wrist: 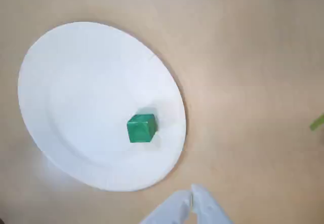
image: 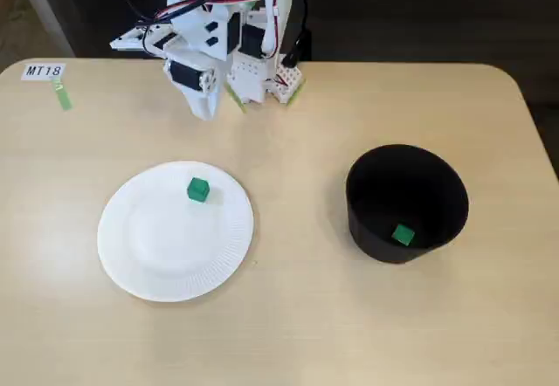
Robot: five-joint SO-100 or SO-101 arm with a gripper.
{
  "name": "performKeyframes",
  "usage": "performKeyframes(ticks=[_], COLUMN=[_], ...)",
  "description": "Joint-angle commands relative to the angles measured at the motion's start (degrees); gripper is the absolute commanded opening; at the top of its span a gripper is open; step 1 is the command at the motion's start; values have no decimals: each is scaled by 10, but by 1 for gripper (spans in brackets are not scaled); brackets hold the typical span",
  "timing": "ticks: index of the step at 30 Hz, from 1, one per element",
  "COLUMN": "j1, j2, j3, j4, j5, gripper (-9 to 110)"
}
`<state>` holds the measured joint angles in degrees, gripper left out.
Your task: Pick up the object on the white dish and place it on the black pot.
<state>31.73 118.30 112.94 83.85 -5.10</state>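
Approaching green cube (wrist: 140, 128) on white paper plate (wrist: 66, 82) — gripper (wrist: 191, 199) closed, empty.
Advise opening jaws first, then centring over cube — lower-centre of wrist view.

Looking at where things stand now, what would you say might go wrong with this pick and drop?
The green cube is tiny and sits near the far edge of the white plate, so the end effector, whose fingertips look closed in the wrist view, may nudge it off or shift the light plate. The black pot has tall walls the arm might clip, and already holds another green cube.
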Motion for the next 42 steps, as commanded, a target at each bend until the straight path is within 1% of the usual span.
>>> performKeyframes(ticks=[1,5,10,14,16,22,28,42], j1=[32,36,19,12,11,-4,-16,-40], j2=[0,-11,-67,-74,-80,-127,-188,-245], j3=[14,43,39,43,45,37,8,-15], j4=[-19,-64,-87,-113,-117,-120,-121,-163], j5=[-30,-43,-54,-77,-91,-83,-84,-61], gripper=[0,0,2,12,21,29,29,28])
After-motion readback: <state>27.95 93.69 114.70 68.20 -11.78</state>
